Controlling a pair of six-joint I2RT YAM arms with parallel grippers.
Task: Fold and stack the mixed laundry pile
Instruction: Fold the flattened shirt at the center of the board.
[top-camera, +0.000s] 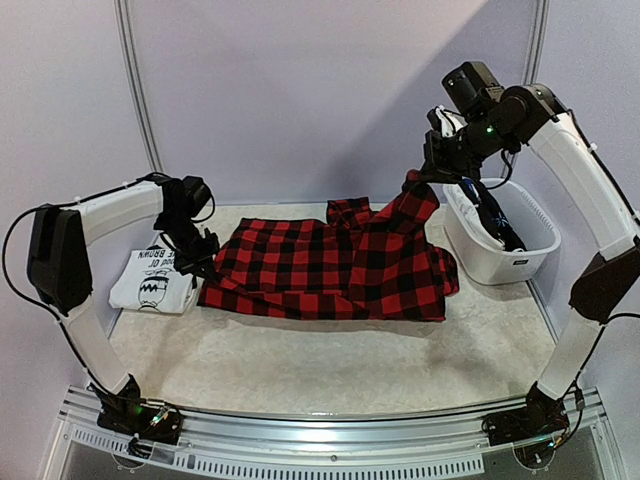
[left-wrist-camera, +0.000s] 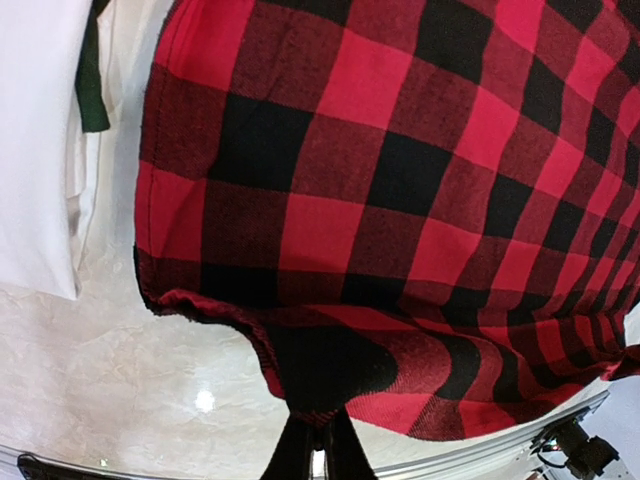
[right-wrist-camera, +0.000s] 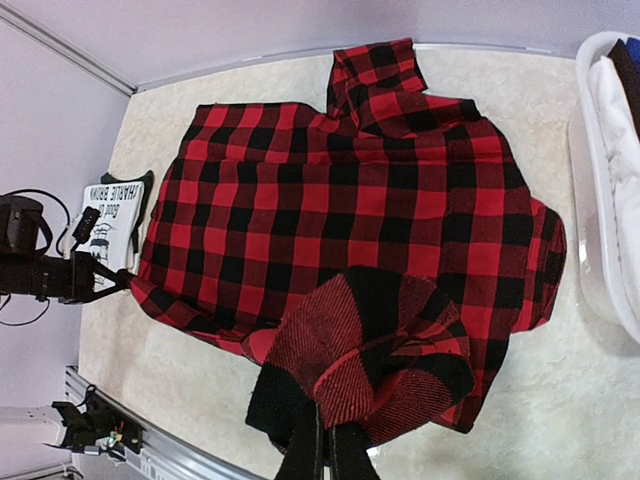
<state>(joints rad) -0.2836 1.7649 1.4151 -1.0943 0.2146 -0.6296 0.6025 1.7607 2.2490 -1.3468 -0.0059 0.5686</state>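
A red-black plaid garment (top-camera: 330, 268) lies spread across the middle of the table. My left gripper (top-camera: 203, 262) is shut on its left edge (left-wrist-camera: 320, 395), low by the table. My right gripper (top-camera: 428, 168) is shut on a corner of the same plaid garment (right-wrist-camera: 372, 375) and holds that corner lifted high above the right side. A folded white T-shirt with black print (top-camera: 152, 281) lies at the left, a dark green piece (left-wrist-camera: 92, 85) under its edge. More laundry (top-camera: 490, 218), white and dark, sits in the tub.
A white plastic tub (top-camera: 510, 258) stands at the right, close beside the plaid garment. The table's metal front rail (top-camera: 330, 425) runs along the near edge. Pale walls close the back and the sides.
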